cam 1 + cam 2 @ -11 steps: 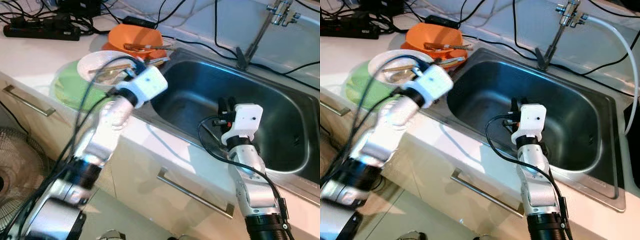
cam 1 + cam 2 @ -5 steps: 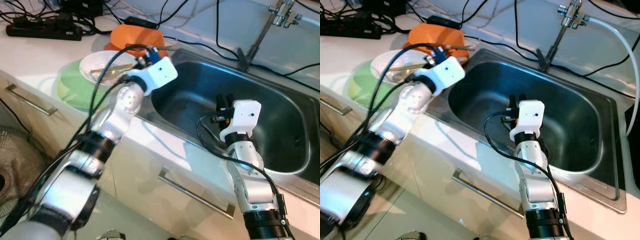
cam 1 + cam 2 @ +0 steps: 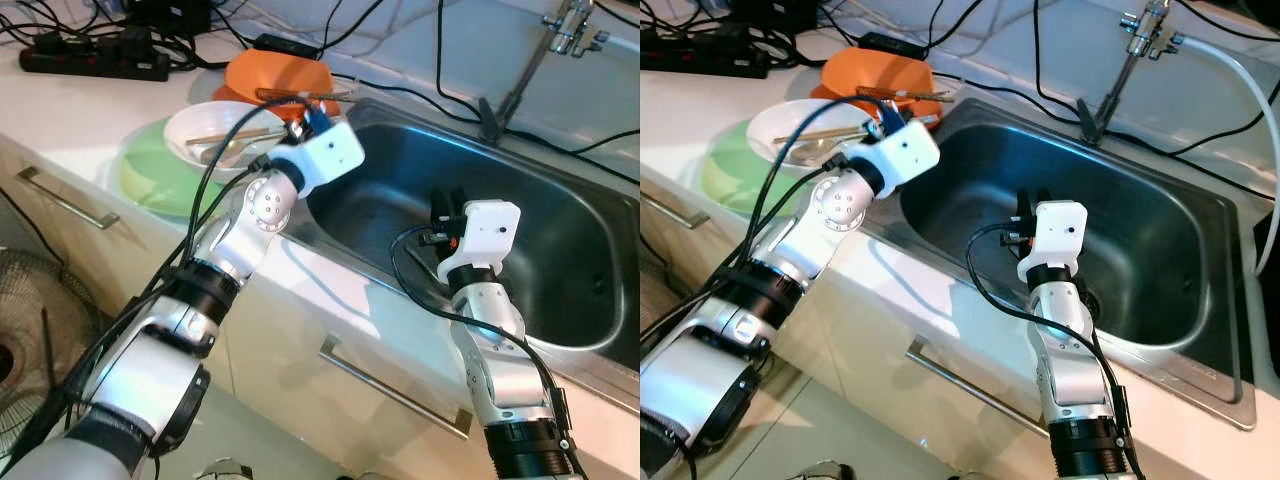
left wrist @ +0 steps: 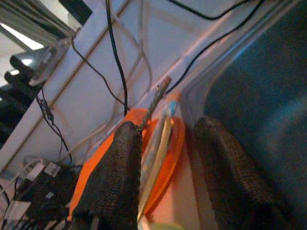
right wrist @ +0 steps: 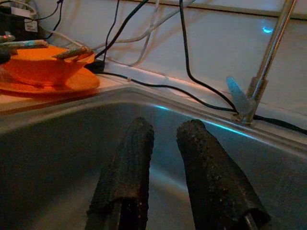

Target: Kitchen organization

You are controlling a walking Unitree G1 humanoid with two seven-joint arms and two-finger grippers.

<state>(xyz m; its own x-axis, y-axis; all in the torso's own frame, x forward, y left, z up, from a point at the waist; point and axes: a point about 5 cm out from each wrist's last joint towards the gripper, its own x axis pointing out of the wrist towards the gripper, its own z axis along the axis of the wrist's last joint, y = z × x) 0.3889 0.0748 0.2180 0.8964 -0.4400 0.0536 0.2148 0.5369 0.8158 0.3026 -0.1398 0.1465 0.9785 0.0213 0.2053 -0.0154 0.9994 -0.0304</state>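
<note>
An orange bowl (image 3: 272,74) stands on an orange plate at the sink's left rim, with utensils (image 3: 300,95) laid across it. In front of it a white bowl (image 3: 213,136) holding chopsticks rests on a green plate (image 3: 150,178). My left gripper (image 3: 313,119) reaches over the counter to the orange bowl's near edge. In the left wrist view it (image 4: 168,158) is open, with the utensils (image 4: 158,124) lying beside one finger. My right gripper (image 3: 447,206) hangs over the steel sink (image 3: 560,215), open (image 5: 163,143) and holding nothing.
A faucet (image 3: 553,35) stands behind the sink, and black cables trail across the back wall. A power strip (image 3: 90,62) lies at the far left of the counter. Drawer handles (image 3: 390,390) run along the cabinet front, and a fan (image 3: 20,330) stands on the floor at left.
My left arm has stretched forward and right, from over the white bowl to the orange bowl's edge. The right arm has hardly moved.
</note>
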